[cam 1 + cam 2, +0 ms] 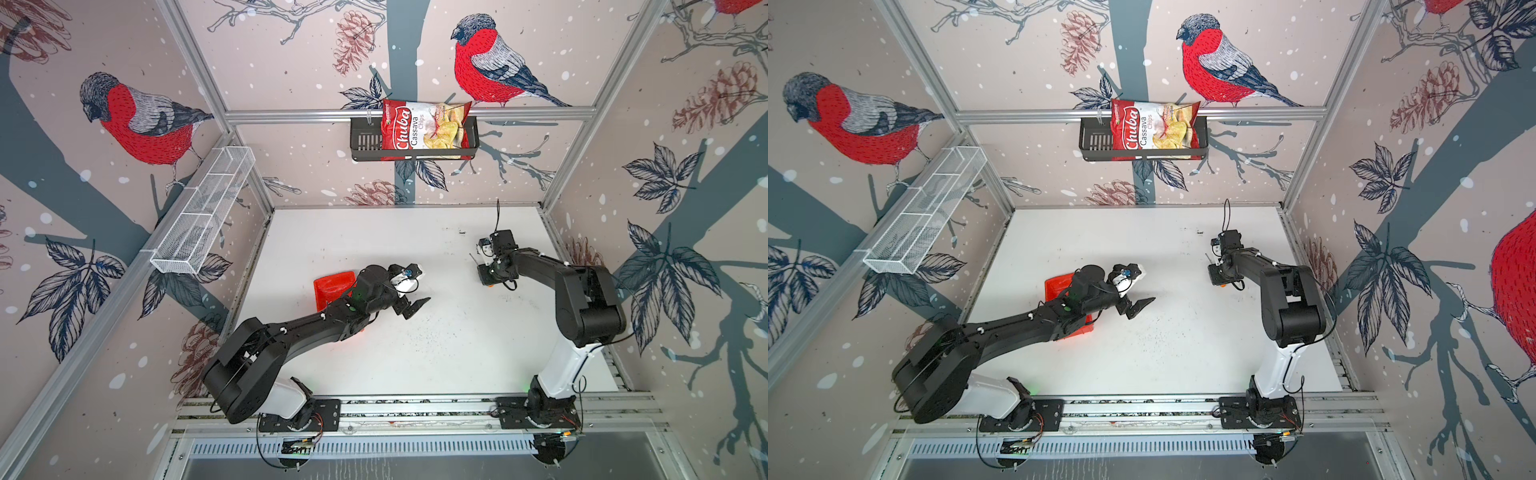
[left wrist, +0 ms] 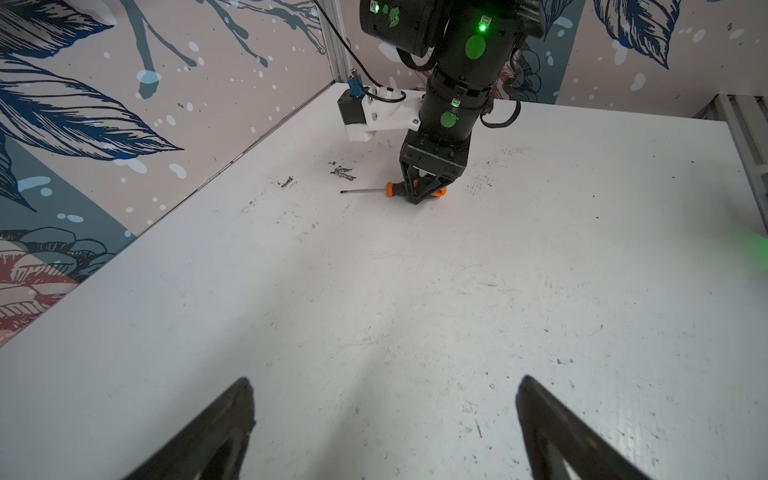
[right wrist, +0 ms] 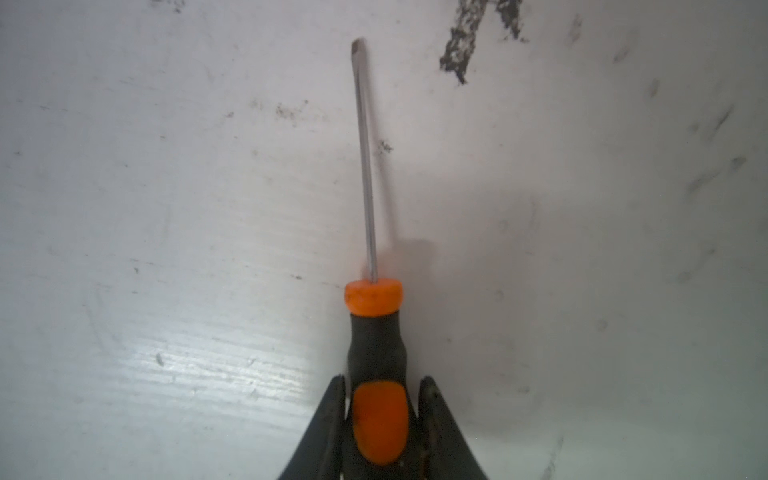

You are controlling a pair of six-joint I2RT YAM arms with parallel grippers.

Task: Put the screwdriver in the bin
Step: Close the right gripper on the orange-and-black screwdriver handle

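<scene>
One small screwdriver (image 3: 373, 297), with an orange-and-black handle and a thin silver shaft, lies level and low against the white bench (image 1: 415, 353), on its right side towards the back. Whether it touches the surface cannot be told. The right claw (image 3: 380, 380) points straight down and is clamped narrowly on the thick end of the handle, one black finger on each side. The shaft sticks out free from the claw, its flat tip bare.

One shallow red bin (image 1: 332, 286) sits on the left of the bench, well apart from the screwdriver. The left arm crosses above it and hides part of it, so its inside is only partly seen.

The left claw (image 2: 385, 379) hovers over bare bench just right of the bin, jaws spread wide, holding nothing.

There are two arms and two claws in all. On the back wall hangs one black slotted basket (image 1: 365, 141) holding one red bag of cassava chips (image 1: 419, 129). On the left wall hangs one long white wire-mesh basket (image 1: 203, 212).
</scene>
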